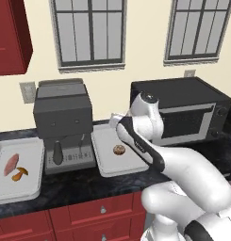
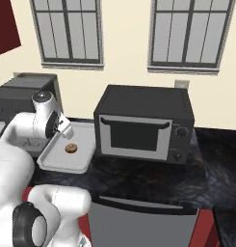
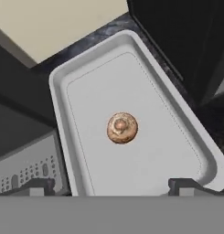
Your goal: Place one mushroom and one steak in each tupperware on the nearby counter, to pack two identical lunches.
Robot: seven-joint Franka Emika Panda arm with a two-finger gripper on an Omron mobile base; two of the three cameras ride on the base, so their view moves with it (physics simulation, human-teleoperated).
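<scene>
— Since one mushroom (image 3: 122,128) already sits alone in the right tupperware (image 3: 177,119), what does our next move turn on?

— On the steak. We judge this tray still lacks its slab of meat. The other tupperware (image 1: 32,183), far to the left on the counter (image 1: 88,186) past the coffee machine (image 1: 62,122), already holds a steak (image 1: 11,164) with a second mushroom (image 1: 20,174) just beside it, so we read that lunch as packed. We see no spare steak in these views, so we can't tell which way it lies from us.

— And where is our gripper (image 3: 111,187) relative to the mushroom?

— Above the right tray. In the hand view the mushroom lies just ahead of the fingertips (image 3: 184,184), roughly centred between them, cap down and round, so it has no long axis to speak of. Nothing sits between the jaws; they stand wide apart and empty.

— How is the arm posed?

— We are reaching forward and down over the counter, elbow bent, the hand (image 2: 59,126) tipped down over the tray between the coffee machine and the microwave (image 2: 143,123). The microwave wall stands close on the right, so we would lift clear before swinging anywhere.
</scene>
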